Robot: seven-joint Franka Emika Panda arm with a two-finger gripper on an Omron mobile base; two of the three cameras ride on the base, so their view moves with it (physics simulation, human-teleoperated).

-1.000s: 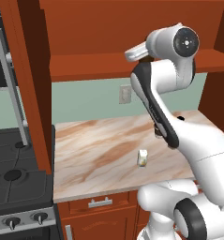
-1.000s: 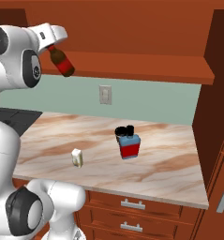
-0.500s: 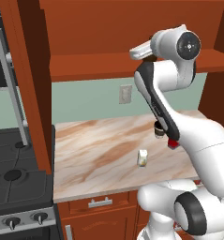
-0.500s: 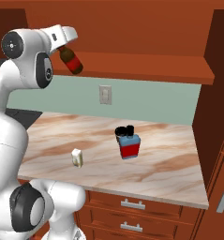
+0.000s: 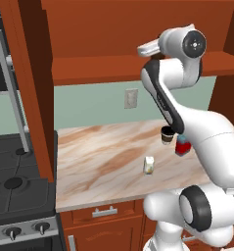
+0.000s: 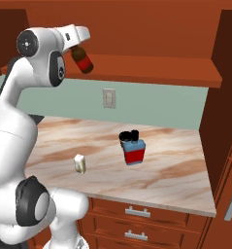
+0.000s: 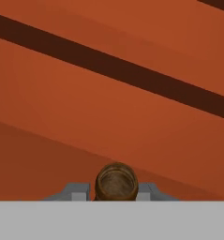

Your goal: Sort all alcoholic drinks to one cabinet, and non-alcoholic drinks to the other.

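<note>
Here the tool (image 6: pixel 74 44) is clamped on the brown bottle (image 6: pixel 82 60), raised just before the cabinet shelf (image 6: pixel 151 68) edge. Carton (image 6: pixel 79 163) and red bottle (image 6: pixel 134 150) stand apart on the tabletop (image 6: pixel 175 180).

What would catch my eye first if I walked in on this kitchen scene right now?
Probably the big white arm lifting a brown bottle with a red label up in front of the red-brown cabinet shelf, its fingers shut on the neck. Below, on the marble counter, stand a squat red bottle, a dark cup behind it, and a small cream carton.
</note>
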